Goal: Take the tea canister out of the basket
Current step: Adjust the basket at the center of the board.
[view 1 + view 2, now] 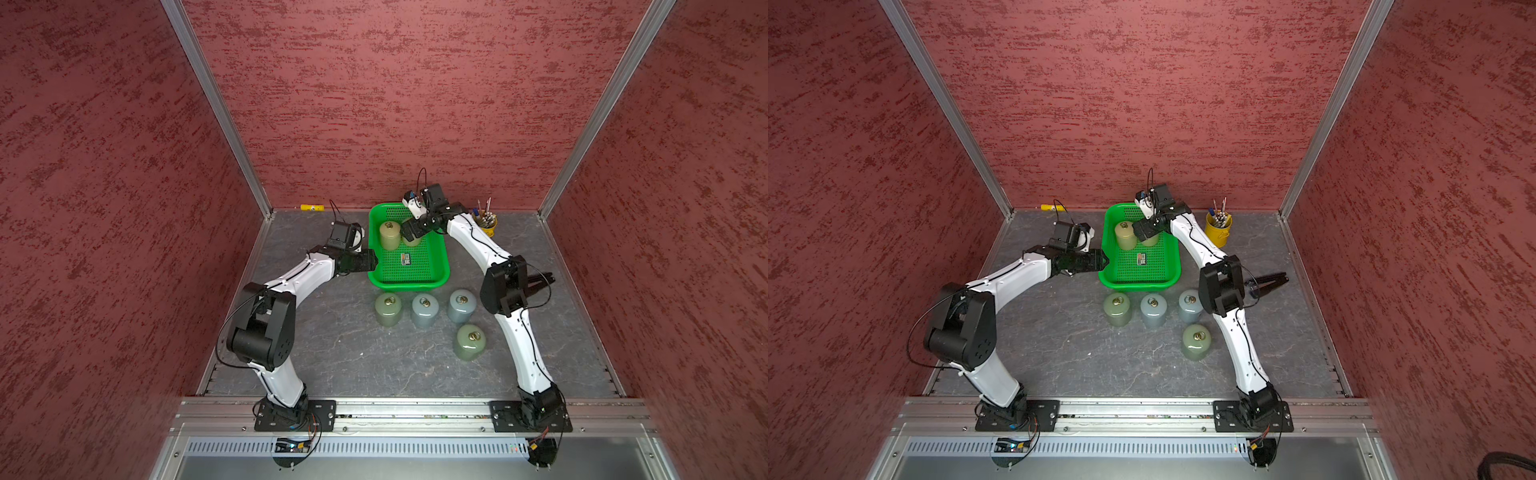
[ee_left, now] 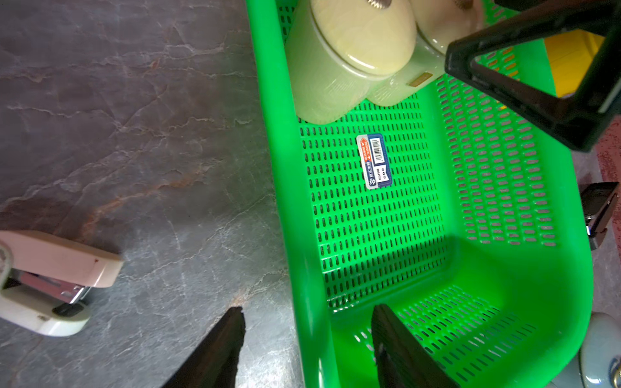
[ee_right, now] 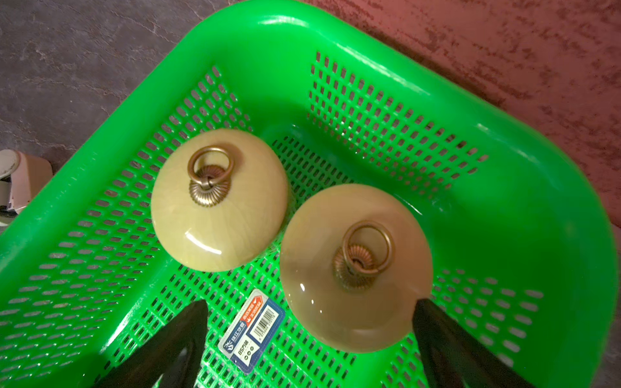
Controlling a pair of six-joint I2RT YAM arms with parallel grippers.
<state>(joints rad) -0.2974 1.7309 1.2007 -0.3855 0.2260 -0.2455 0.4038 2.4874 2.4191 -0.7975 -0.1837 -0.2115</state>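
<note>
Right hand (image 3: 311, 302) wide open over tea canister (image 3: 356, 268), nothing held. Canister upright, long axis vertical, ring up, at basket (image 1: 409, 286) far end. Left hand (image 2: 308, 307) part-open astride basket side wall.

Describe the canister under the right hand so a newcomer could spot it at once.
Start at the bright green basket. Two yellowish canisters with brass rings stand side by side at its far end. The target canister is the one nearer the yellow bucket, under the open right hand; its neighbour stands uncovered.
</note>
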